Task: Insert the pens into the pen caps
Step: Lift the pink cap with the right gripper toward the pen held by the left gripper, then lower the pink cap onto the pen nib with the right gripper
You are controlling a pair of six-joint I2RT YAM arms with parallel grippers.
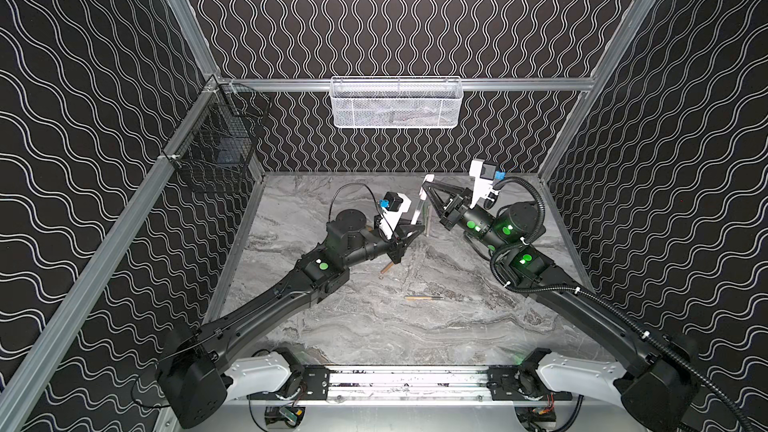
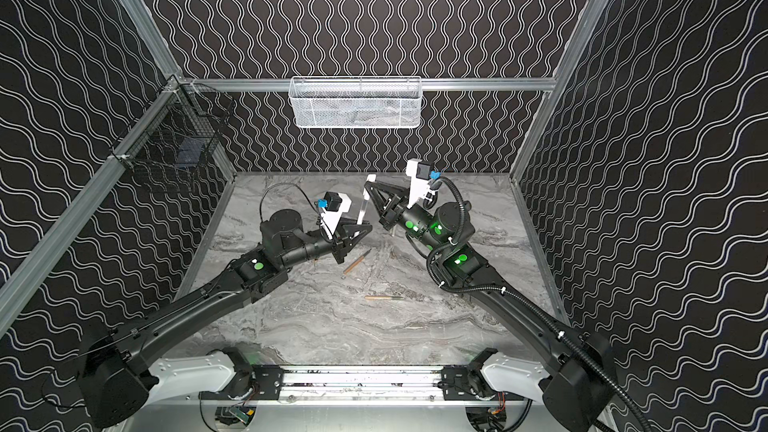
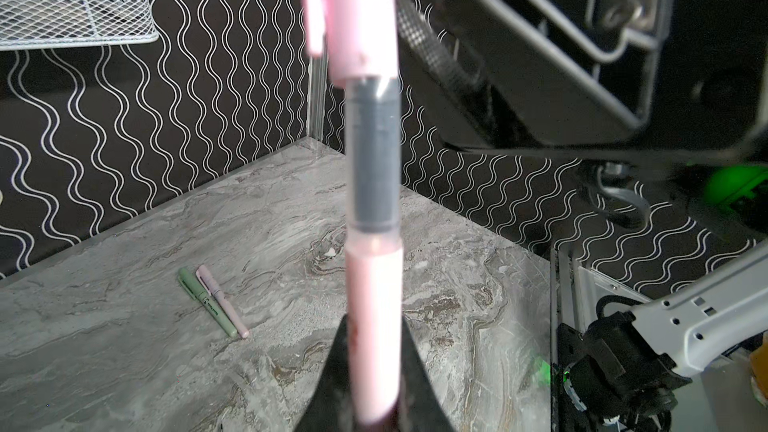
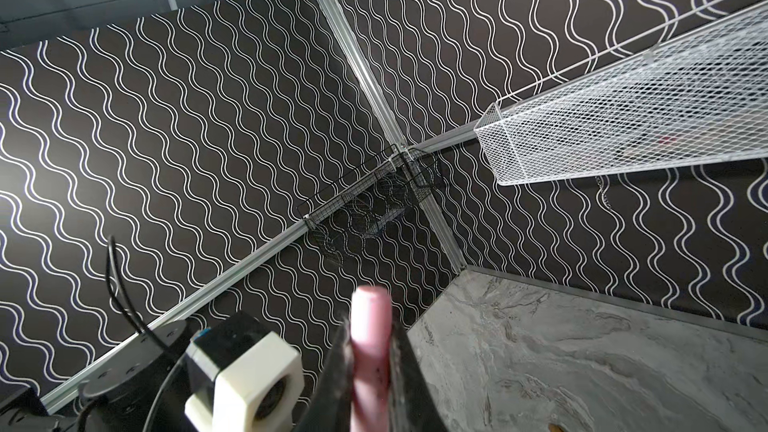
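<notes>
On the left wall a black basket (image 1: 216, 147) is hung, and a dark block (image 1: 227, 152) is seen inside it. At the table's centre the left gripper (image 1: 417, 229) is clenched on a pink pen (image 3: 374, 309), which is held upright, tilted toward the far wall. A tan pen (image 2: 355, 262) is laid on the table (image 1: 374, 326) just near of that gripper, and a second tan pen (image 1: 424, 297) nearer still. On the far wall, at centre, a white basket (image 1: 395, 103) is mounted; grey shapes are seen through its mesh but cannot be identified. A green capped pen (image 3: 206, 303) and a pink capped pen (image 3: 223, 302) are laid touching, side by side, at the far centre. The held pen's tip is hidden in the mouth of a pink cap (image 4: 370, 317), which is grasped by the right gripper (image 1: 428, 180).
</notes>
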